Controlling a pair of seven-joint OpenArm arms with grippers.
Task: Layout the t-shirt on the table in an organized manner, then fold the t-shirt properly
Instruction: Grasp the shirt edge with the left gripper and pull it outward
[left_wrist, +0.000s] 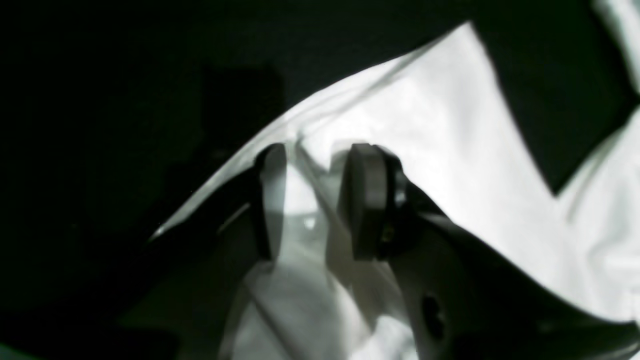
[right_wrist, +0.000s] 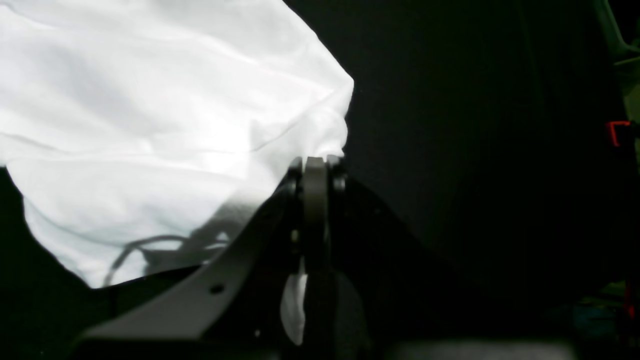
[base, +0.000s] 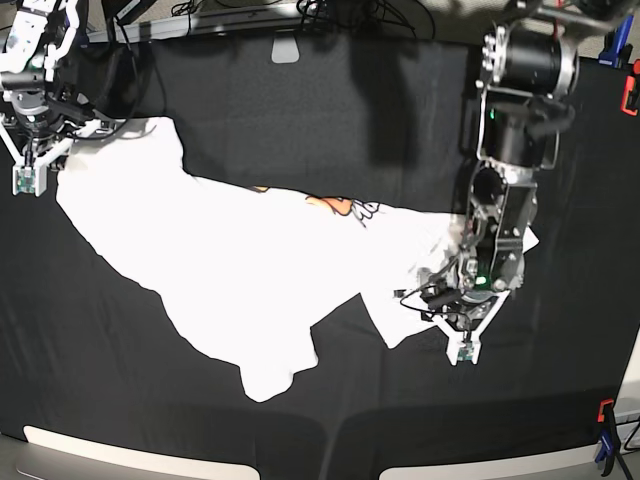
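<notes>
On table (base: 300, 110): 1 t-shirt (base: 230, 270), 2 grippers, left (left_wrist: 315, 200) & right (right_wrist: 316, 175).

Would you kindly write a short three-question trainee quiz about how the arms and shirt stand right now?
1. True or false: the right gripper is shut on the t-shirt.
2. How do the left gripper jaws stand: A) parted around a fold of cloth, B) pressed flat together?
3. Fill in: the t-shirt lies on the ___ table.

Key: 1 true; 2 A; 3 black.
</notes>
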